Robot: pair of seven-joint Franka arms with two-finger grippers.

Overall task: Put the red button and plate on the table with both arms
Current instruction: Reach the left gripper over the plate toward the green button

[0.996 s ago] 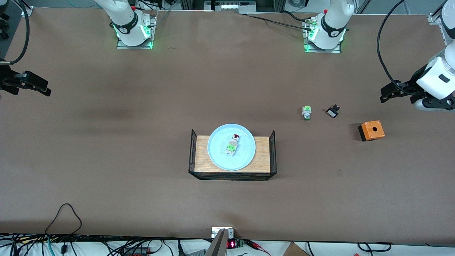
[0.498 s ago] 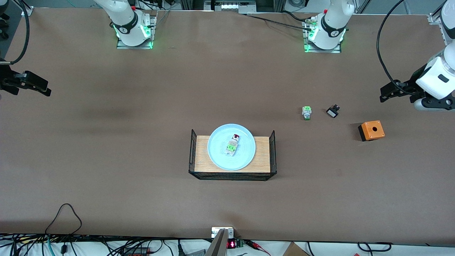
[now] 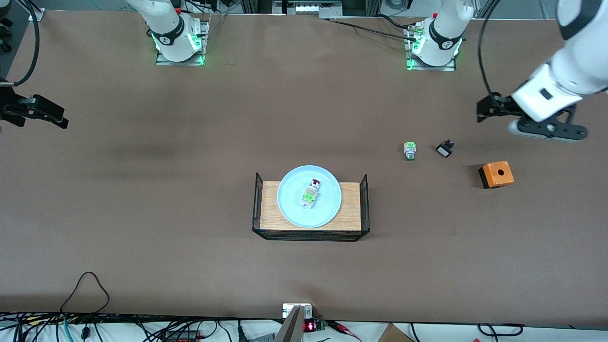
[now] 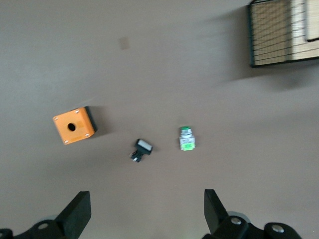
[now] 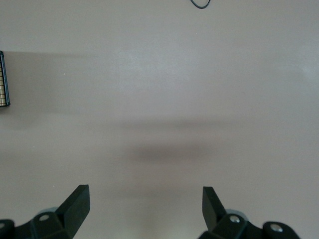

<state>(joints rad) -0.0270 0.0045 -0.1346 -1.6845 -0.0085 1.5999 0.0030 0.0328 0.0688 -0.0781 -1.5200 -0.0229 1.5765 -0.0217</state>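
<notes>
The pale-blue plate (image 3: 327, 209) sits on a small light-wood rack (image 3: 270, 209) with black mesh ends, mid-table. The red button (image 3: 311, 192) lies on the plate, red cap toward the robots' bases. My left gripper (image 3: 484, 110) is open and empty, up over the brown table (image 3: 190, 190) at the left arm's end, above bare table beside the orange box. In the left wrist view its open jaws (image 4: 146, 204) frame bare table. My right gripper (image 3: 57, 116) is open and empty and waits at the right arm's end; its jaws (image 5: 145, 194) show only bare table.
A green-capped button (image 3: 410, 150), a small black part (image 3: 444, 149) and an orange box (image 3: 496, 174) lie toward the left arm's end. In the left wrist view they appear too: box (image 4: 74, 125), black part (image 4: 141, 149), green button (image 4: 187, 139), rack end (image 4: 271, 32).
My left gripper has swung inward over the table, toward the small parts. The right arm, plate and red button have not moved.
</notes>
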